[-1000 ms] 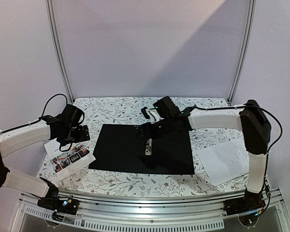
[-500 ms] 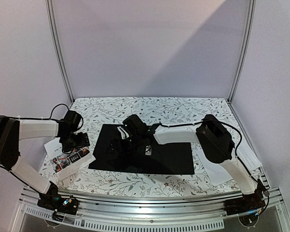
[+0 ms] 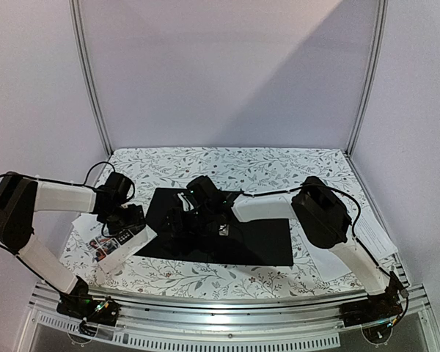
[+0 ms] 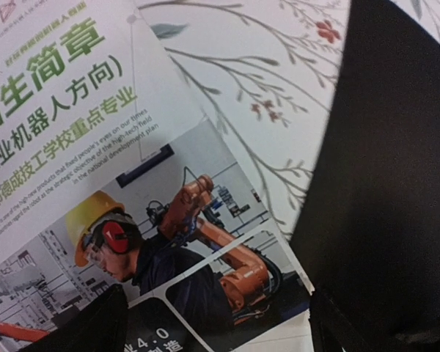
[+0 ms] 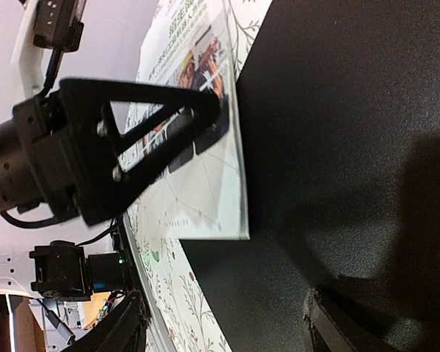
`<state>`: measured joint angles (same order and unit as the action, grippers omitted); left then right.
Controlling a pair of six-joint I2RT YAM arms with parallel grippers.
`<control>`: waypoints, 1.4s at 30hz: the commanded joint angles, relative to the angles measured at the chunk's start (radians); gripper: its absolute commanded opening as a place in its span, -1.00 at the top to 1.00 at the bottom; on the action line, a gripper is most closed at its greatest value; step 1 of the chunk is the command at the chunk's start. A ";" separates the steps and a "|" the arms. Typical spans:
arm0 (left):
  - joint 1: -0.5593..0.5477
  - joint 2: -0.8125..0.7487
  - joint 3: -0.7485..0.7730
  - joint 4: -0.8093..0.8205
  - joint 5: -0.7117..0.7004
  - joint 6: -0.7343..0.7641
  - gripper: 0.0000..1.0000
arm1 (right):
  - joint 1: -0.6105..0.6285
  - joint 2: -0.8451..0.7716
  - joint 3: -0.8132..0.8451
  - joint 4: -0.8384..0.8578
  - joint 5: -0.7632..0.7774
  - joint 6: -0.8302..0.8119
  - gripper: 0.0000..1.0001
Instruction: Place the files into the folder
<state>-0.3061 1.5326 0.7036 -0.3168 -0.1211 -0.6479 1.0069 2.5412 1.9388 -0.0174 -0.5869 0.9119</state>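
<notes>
Top view: the folder (image 3: 257, 242) lies open, black side up, mid-table. The leaflet (image 3: 114, 248) sits at its left edge, under the left gripper (image 3: 128, 220). The right gripper (image 3: 177, 220) is above the folder's left part, and 2 white sheets (image 3: 378, 238) lie far right.

Left wrist: fingers slightly closed, down on the leaflet — its corner meets the folder's edge.

Right wrist: jaws apart, grasping nothing — black folder beneath.

Robotics lab booth: left arm (image 3: 62, 196) and right arm (image 3: 268, 207), white and cabled, bolted to an aluminium rail (image 3: 227, 312) at a floral-clothed table (image 3: 293, 165), walled in by plain pale panels (image 3: 227, 73) on metal poles (image 3: 91, 81).
</notes>
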 commanded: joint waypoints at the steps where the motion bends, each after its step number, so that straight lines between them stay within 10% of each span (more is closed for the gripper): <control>1: -0.084 0.013 0.004 0.003 0.055 -0.045 -0.70 | 0.001 0.039 -0.018 -0.021 -0.017 0.014 -0.43; 21: -0.168 -0.138 0.087 -0.133 -0.161 -0.054 -0.73 | 0.002 0.007 -0.057 -0.019 -0.026 0.030 -0.39; 42: 0.339 -0.349 -0.181 -0.123 -0.178 -0.091 -0.92 | 0.001 0.019 -0.069 -0.002 -0.066 0.027 -0.39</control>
<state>-0.0120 1.1439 0.5644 -0.4915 -0.3687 -0.7113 1.0019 2.5408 1.9041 0.0341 -0.6403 0.9413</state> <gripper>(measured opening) 0.966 0.692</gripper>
